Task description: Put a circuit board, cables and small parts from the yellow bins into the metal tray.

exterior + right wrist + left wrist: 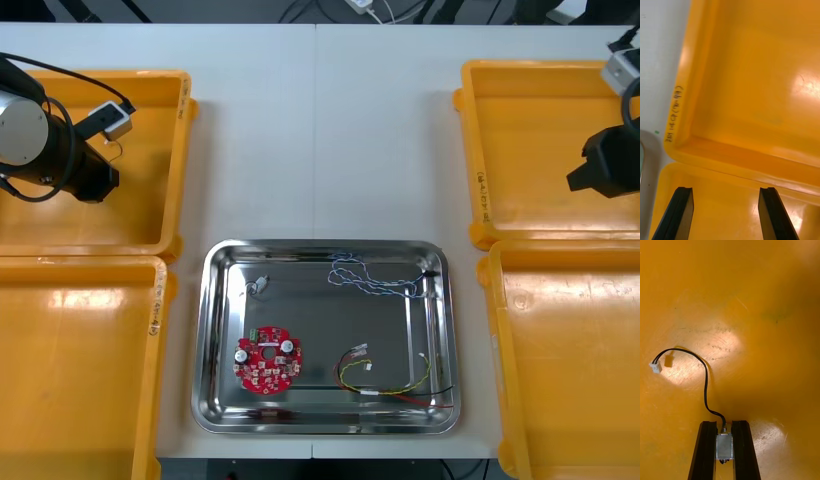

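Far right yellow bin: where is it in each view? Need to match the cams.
Front view: far right yellow bin at upper right, under the right gripper.
Right wrist view: same bin beyond the open fingers.
Left wrist view: a left-side bin floor instead, left gripper shut on a small metal part.
Shared landmark: black writing on the bin's rim, near the metal tray.
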